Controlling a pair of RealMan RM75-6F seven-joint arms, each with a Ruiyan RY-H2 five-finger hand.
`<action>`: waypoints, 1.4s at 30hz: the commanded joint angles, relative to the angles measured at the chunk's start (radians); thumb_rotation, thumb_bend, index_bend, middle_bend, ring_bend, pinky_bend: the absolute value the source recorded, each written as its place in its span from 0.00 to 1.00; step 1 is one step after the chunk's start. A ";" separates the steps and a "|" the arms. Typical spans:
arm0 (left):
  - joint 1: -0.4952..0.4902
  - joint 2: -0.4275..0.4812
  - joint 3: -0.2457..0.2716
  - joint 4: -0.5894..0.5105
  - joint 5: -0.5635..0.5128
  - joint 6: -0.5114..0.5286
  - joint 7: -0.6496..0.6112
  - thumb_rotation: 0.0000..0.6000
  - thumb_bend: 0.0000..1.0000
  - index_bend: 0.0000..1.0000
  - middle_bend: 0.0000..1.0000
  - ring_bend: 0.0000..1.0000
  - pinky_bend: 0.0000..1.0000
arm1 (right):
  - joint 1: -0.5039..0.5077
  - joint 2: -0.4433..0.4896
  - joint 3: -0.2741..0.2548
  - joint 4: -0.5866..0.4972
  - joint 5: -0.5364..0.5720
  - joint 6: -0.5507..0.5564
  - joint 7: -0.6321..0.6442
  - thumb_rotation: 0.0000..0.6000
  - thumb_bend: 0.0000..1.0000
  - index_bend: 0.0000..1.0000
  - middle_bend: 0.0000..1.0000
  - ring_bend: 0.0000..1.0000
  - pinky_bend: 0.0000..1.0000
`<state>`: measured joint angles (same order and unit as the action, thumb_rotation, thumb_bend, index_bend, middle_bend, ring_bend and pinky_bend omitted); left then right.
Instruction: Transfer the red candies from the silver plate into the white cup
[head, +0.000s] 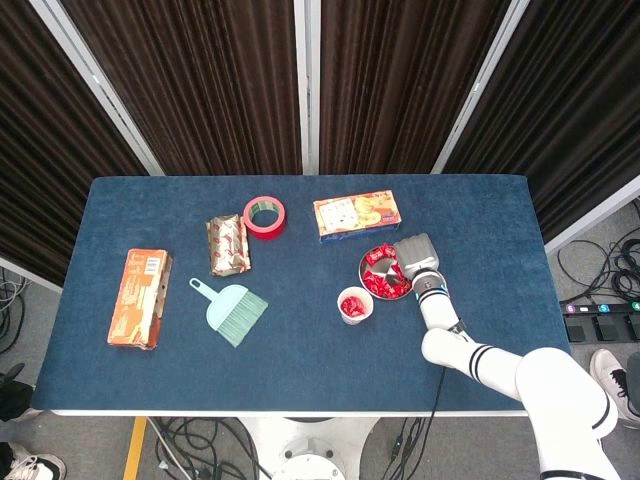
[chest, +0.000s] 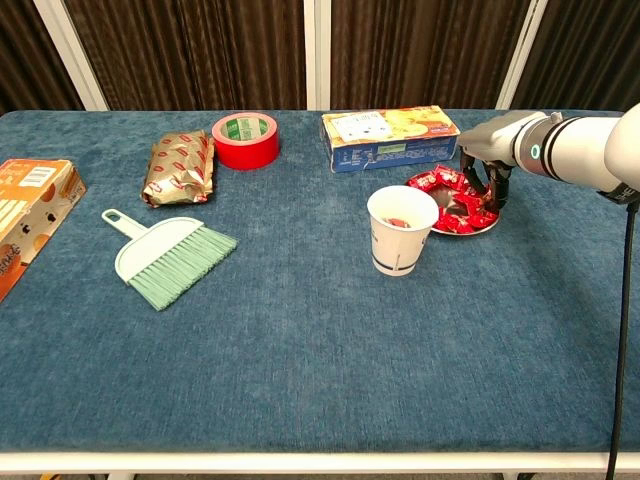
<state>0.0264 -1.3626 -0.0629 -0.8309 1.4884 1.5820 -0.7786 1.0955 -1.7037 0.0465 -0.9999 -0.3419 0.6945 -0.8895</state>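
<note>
The silver plate (head: 364, 269) (chest: 472, 230) sits right of centre, heaped with red candies (head: 379, 284) (chest: 438, 180). Just in front and to the left of it stands the white cup (head: 353, 306) (chest: 400, 235), upright, with red candies showing inside. My right hand (head: 414, 252) (chest: 488, 160) hovers over the plate's right side, its dark fingers (chest: 499, 188) curled down among the candies. Whether a candy is pinched between them is hidden. My left hand appears in neither view.
A yellow and blue biscuit box (head: 357, 214) (chest: 390, 138) lies right behind the plate. Further left are a red tape roll (head: 264, 216) (chest: 245, 140), a brown packet (head: 227, 244) (chest: 180, 165), a green hand brush (head: 232, 310) (chest: 170, 255) and an orange box (head: 140, 297) (chest: 25, 215).
</note>
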 joint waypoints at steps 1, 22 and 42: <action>0.000 0.001 0.000 -0.002 0.001 0.001 0.001 1.00 0.11 0.15 0.16 0.06 0.19 | -0.003 0.010 0.007 -0.016 -0.012 0.011 0.010 1.00 0.20 0.64 1.00 1.00 1.00; 0.005 0.019 0.003 -0.047 0.017 0.036 0.038 1.00 0.11 0.15 0.16 0.06 0.19 | -0.064 0.300 0.051 -0.718 -0.366 0.411 0.036 1.00 0.20 0.64 1.00 1.00 1.00; 0.018 0.026 -0.004 -0.039 -0.002 0.033 0.021 1.00 0.10 0.15 0.16 0.06 0.19 | -0.069 0.166 0.035 -0.577 -0.435 0.268 0.136 1.00 0.03 0.47 1.00 1.00 1.00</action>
<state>0.0444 -1.3360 -0.0666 -0.8715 1.4867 1.6159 -0.7556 1.0273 -1.5358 0.0792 -1.5805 -0.7719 0.9677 -0.7589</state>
